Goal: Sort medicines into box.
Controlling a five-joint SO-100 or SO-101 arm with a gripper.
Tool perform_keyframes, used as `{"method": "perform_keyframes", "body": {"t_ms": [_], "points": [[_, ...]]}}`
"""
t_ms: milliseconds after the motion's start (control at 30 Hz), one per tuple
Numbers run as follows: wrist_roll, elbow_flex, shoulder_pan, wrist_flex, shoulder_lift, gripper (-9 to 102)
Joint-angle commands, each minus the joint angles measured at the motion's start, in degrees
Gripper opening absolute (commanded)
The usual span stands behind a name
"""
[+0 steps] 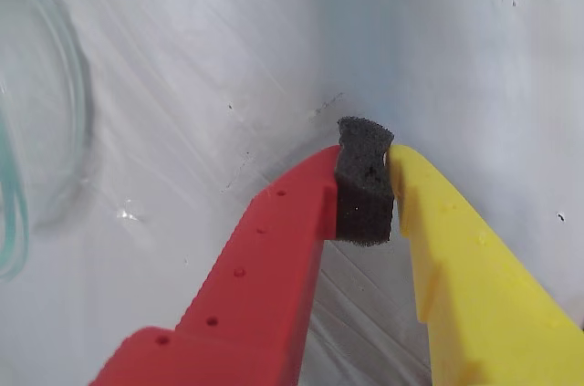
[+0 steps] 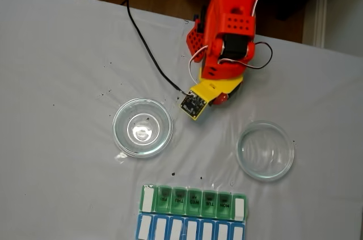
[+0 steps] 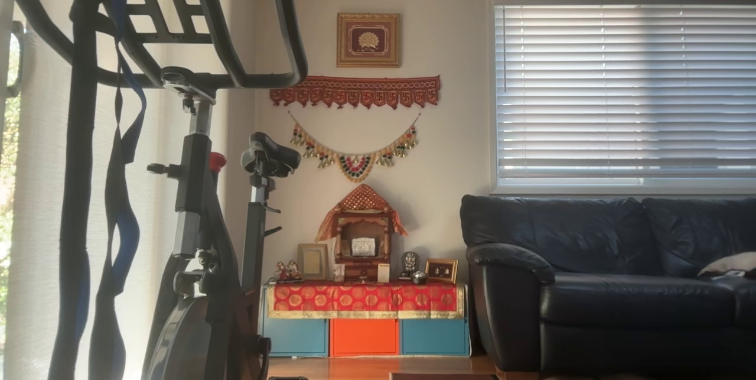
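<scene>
In the wrist view my gripper (image 1: pixel 365 176) is shut, with a red finger (image 1: pixel 265 276) and a yellow finger (image 1: pixel 456 258) pressed together on a black foam pad (image 1: pixel 363 203) at the tips. It hangs over bare white cloth. In the fixed view the red arm (image 2: pixel 227 30) stands at the table's back, its gripper (image 2: pixel 222 93) folded under it. The box (image 2: pixel 193 201) lies at the front edge, a row of green day-labelled lids joined to a blue-lidded row. The medicines are out of view.
Two round clear glass dishes sit on the white cloth, one at left (image 2: pixel 116 126) and one at right (image 2: pixel 241 149), both looking empty. One dish's rim (image 1: pixel 78 85) shows left of the fingers. A black cable (image 2: pixel 147 47) runs to the arm. The other view shows a living room.
</scene>
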Motion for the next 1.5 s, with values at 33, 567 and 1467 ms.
{"method": "perform_keyframes", "body": {"t_ms": [33, 567, 1467], "points": [[4.48, -0.44, -1.67, 3.96, 0.88, 2], [6.15, -0.44, -2.2, 3.96, 0.97, 2], [6.15, -0.44, -2.37, 3.96, 0.97, 2]]}}
